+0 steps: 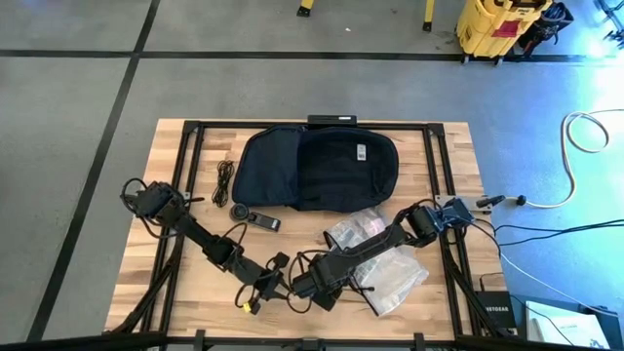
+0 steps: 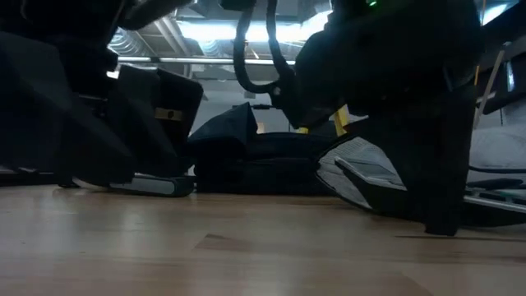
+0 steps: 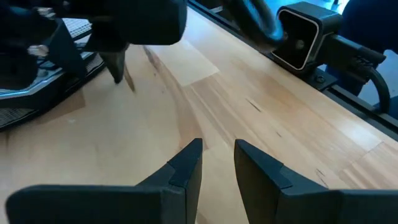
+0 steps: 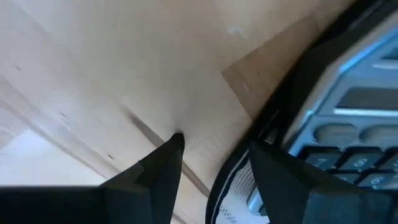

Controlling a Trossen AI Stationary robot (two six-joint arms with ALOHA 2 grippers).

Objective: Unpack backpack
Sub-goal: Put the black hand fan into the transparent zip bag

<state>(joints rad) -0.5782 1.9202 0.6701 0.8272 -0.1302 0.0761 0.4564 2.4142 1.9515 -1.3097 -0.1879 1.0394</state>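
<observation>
High view: backpack [image 1: 317,168] is lying open at the desk's [image 1: 175,292] far middle. My left pincer [image 3: 217,163] is hovering narrow and empty near the front edge; my right pincer [image 4: 214,163] is gaping partway beside a keypad device [image 4: 348,149], gripping nothing.

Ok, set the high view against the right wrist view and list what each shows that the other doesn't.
Only the high view: the backpack at the table's far edge, a coiled cord, the clear plastic bag, and both arms meeting near the front edge. Only the right wrist view: the right pincer up close, its fingers apart with nothing between them, beside a keypad device. Both show the wooden table.
</observation>
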